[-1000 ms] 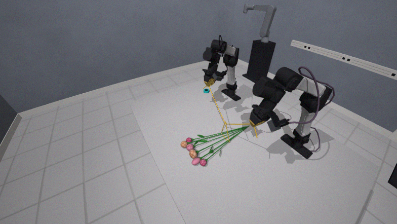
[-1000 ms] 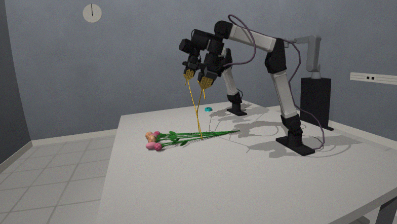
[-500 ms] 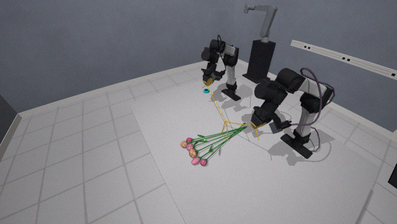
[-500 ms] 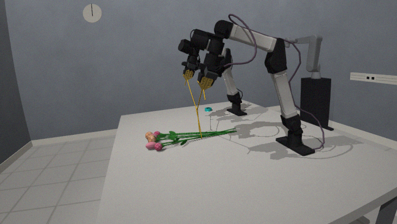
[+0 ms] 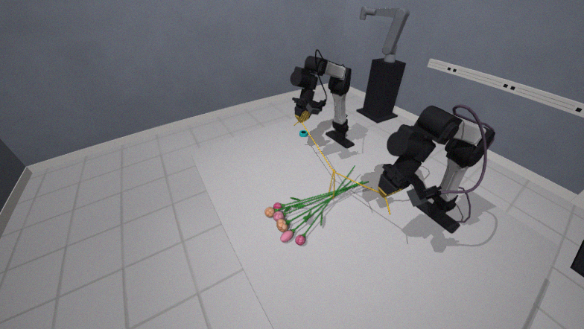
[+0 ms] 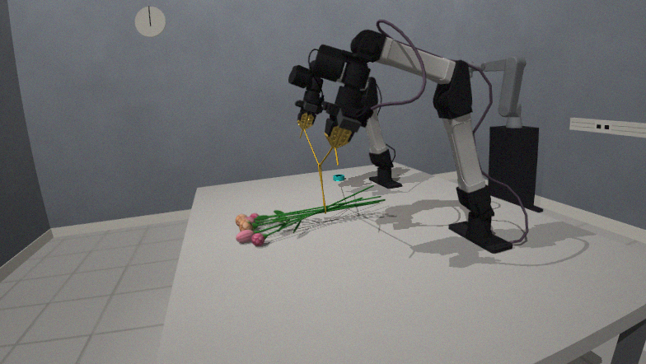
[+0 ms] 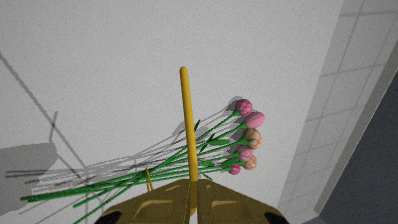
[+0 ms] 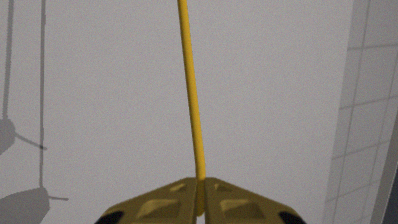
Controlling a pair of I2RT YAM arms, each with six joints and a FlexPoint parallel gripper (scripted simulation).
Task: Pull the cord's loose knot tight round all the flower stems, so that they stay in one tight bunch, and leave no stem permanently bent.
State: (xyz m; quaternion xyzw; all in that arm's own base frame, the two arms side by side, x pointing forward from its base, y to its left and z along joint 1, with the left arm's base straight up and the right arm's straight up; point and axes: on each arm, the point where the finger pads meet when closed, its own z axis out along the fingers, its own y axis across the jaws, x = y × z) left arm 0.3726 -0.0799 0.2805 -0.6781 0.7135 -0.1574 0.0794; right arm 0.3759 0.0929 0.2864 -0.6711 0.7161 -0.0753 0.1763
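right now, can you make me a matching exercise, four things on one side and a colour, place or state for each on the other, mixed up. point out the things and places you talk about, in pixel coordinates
1. cord (image 5: 318, 147) (image 6: 311, 147) (image 7: 188, 115) (image 8: 191, 90)
2. ring (image 5: 303, 135) (image 6: 339, 179)
3. left gripper (image 5: 382, 193) (image 6: 335, 147) (image 7: 194, 181)
4. right gripper (image 5: 301, 120) (image 6: 304, 128) (image 8: 201, 179)

A. shut, farther from the exterior camera
B. teal, lying apart from the flowers
C. shut, nearer the exterior camera
D. yellow, looped round green stems (image 5: 341, 189) (image 6: 334, 208) (image 7: 95, 189)

Pairs: 1-D, 2-B, 3-C, 4-A
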